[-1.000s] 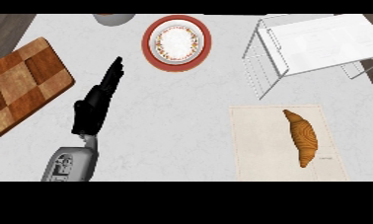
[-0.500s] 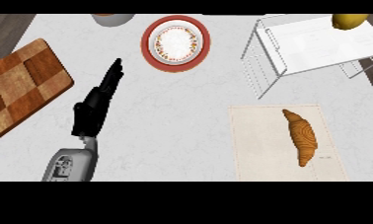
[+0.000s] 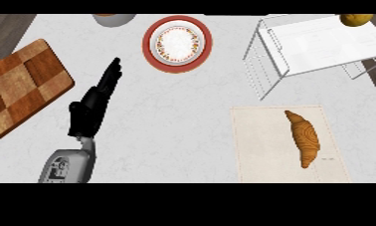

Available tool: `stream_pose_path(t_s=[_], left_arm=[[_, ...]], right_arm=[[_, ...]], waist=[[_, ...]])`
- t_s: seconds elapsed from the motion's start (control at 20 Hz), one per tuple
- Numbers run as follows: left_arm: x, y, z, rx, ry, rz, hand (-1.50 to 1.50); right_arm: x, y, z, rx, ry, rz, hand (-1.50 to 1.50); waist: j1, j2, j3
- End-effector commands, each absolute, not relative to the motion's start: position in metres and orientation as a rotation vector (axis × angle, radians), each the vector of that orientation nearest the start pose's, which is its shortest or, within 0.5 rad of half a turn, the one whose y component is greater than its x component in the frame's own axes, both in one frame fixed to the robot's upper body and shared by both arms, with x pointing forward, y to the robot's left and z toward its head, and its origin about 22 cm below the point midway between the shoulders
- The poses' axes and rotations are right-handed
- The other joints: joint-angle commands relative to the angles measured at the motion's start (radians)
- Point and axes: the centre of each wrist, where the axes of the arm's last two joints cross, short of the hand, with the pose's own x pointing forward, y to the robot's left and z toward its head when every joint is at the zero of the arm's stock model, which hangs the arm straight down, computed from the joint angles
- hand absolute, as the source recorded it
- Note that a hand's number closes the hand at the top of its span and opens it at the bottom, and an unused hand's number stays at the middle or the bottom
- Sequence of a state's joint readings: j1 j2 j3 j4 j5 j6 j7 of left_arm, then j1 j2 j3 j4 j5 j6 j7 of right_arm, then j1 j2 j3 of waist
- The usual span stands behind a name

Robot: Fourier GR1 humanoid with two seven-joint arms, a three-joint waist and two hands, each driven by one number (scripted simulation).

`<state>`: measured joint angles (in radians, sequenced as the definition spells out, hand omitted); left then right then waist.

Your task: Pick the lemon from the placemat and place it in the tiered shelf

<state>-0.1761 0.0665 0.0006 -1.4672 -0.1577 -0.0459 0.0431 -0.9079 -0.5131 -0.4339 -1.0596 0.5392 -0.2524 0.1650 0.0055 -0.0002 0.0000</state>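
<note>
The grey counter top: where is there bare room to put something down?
The widest bare stretch of the grey counter lies between the black left hand and the beige placemat holding the brown croissant. A smaller patch lies between the red-rimmed round plate and the white wire tiered shelf. The left edge is crowded by the checkered wooden board.

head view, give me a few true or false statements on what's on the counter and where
1. A croissant lies on the placemat. True.
2. The yellow fruit sits on the placemat. False: it shows at the top right edge, by the white shelf.
3. The left hand is open, holding nothing. True.
4. The red-rimmed plate rests on the checkered board. False: it sits on the bare counter, apart from the board.
5. The right hand is over the croissant. False: no right hand shows.
</note>
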Motion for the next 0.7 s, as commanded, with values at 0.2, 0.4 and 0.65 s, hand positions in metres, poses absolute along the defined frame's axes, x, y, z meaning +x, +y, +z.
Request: stream_pose_path(t_s=[0.2, 0.4, 0.65], left_arm=[[0.274, 0.211, 0.015, 0.107, -1.571, -0.249, 0.0], [0.274, 0.227, 0.011, 0.096, -1.573, -0.251, 0.0], [0.283, 0.215, 0.013, 0.104, -1.571, -0.249, 0.0]], right_arm=[[0.38, -0.374, 0.288, -0.937, -1.845, -0.264, -1.5], [0.351, -0.4, 0.328, -0.885, -1.89, -0.505, -1.5], [0.315, -0.453, 0.335, -0.923, -1.765, -0.594, -1.5]], waist=[[0.0, -0.002, 0.0], [-0.011, -0.006, 0.0], [-0.019, -0.003, 0.0]])
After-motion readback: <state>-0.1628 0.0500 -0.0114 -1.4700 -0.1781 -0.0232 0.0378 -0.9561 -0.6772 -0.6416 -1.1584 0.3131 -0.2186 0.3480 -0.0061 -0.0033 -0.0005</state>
